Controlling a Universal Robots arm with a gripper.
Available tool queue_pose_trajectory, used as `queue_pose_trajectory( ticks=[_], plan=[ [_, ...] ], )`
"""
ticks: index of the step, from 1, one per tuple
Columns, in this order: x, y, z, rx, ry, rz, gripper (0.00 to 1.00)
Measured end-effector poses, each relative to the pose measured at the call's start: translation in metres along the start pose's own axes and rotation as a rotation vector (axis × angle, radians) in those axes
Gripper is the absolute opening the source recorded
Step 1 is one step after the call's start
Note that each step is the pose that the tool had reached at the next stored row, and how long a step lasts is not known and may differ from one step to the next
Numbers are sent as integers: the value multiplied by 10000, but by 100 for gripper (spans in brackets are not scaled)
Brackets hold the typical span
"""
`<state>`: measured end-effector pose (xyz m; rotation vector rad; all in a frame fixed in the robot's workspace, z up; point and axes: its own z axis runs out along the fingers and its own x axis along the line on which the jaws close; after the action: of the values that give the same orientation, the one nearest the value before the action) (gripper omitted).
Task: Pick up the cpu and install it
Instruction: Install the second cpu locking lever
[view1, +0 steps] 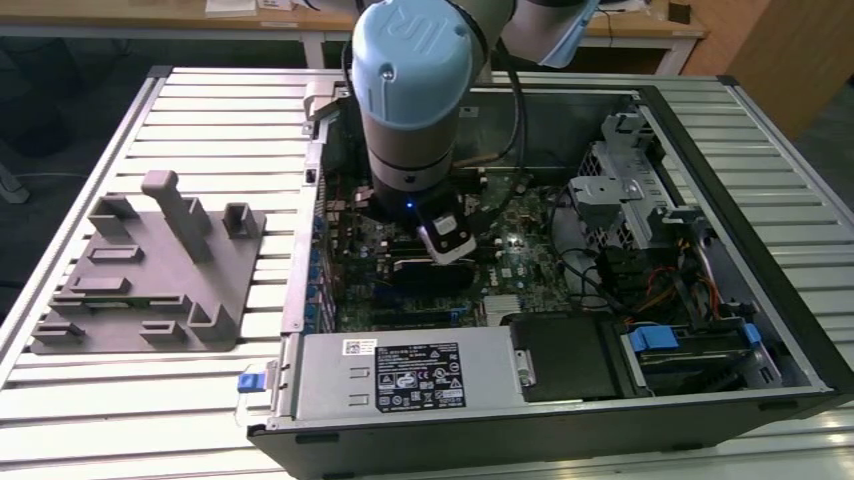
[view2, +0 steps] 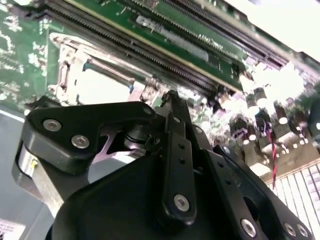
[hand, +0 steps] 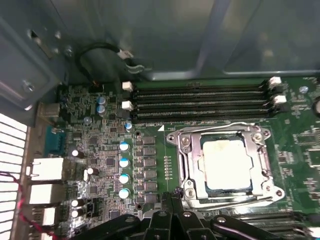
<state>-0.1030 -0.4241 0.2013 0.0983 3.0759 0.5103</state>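
The cpu (hand: 227, 162) is a pale square chip lying flat inside the open metal socket frame (hand: 185, 150) on the green motherboard (hand: 100, 150); it shows again in the second wrist view as a pale cpu (view2: 100, 87) beyond the fingers. My gripper (hand: 172, 196) hovers just off the socket's edge, beside the chip, with its black fingers (view2: 172, 107) pressed together and nothing between them. In the exterior view the arm (view1: 414, 100) reaches down into the open computer case (view1: 747, 300) over the board's middle.
Memory slots (hand: 200, 102) run alongside the socket. A grey tray with upright posts (view1: 147, 270) sits on the slatted table at the exterior view's left. The power supply (view1: 400, 375), a drive cage (view1: 621, 190) and cables (view1: 654, 290) crowd the case.
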Motion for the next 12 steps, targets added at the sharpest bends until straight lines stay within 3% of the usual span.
queue_pose_trajectory(
  ticks=[6, 7, 12],
  plan=[
    [-1, 52, -145, 58, -34, 88, 11],
    [-1, 56, -151, 113, -49, 111, 11],
    [-17, 77, -149, 568, -130, 259, 11]
  ],
)
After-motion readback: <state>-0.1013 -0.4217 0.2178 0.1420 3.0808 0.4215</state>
